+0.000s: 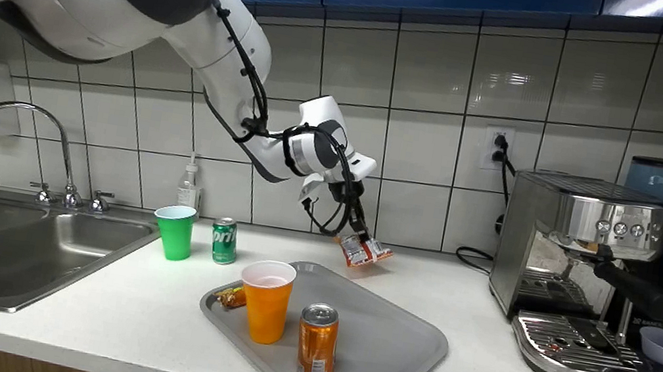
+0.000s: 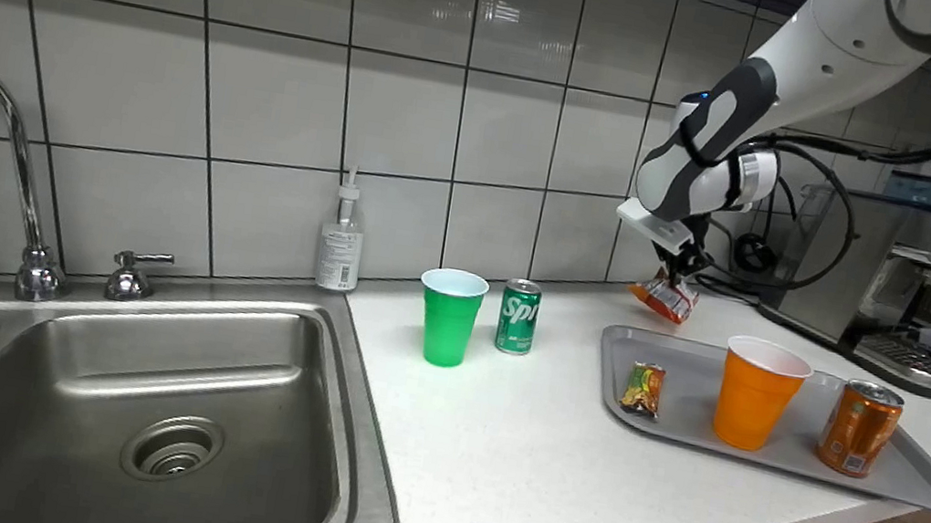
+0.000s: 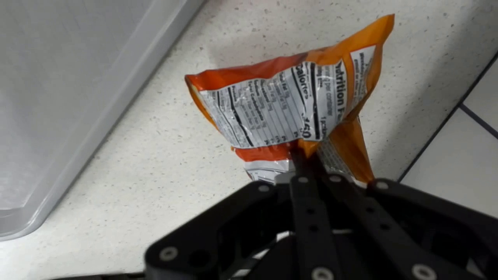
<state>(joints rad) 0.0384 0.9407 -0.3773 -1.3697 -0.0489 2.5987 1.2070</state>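
Observation:
My gripper is shut on a crinkled orange-and-red snack bag, pinching its middle so that it folds around the fingertips. The printed nutrition label faces the wrist camera. In both exterior views the bag hangs tilted just above the counter, behind the far edge of a grey tray. On that tray stand an orange cup and an orange can, both upright. A small yellow-and-red wrapped snack lies at the tray's corner, partly hidden by the cup in an exterior view.
A green cup and a green Sprite can stand between the sink and the tray. Behind them is a pump bottle. An espresso machine stands across the counter, with the tiled wall close behind the arm.

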